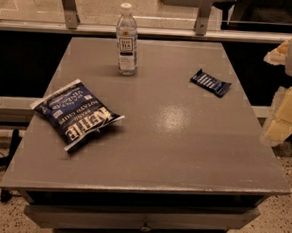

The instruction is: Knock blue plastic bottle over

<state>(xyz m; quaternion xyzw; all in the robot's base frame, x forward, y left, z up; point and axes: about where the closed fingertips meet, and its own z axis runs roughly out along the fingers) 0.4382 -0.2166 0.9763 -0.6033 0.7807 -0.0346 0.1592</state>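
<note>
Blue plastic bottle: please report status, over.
Gripper at right edge, beside table. Blue plastic bottle upright, far side. Snack bar wrapper lies between them.

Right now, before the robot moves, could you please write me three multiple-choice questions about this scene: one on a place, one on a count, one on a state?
1. Where is the hand?
A) over the middle of the table
B) at the right edge of the view, past the right side of the table
C) at the left edge of the view

2. How many things are on the table?
A) two
B) three
C) five

3. How is the blue plastic bottle placed?
A) standing upright
B) lying on its side
C) leaning on another thing

Answers:
1 B, since the hand shows only at the right border, beyond the tabletop.
2 B, since there are the blue plastic bottle, the chips bag and the snack bar.
3 A, since it stands alone near the far edge, its top pointing up.
</note>
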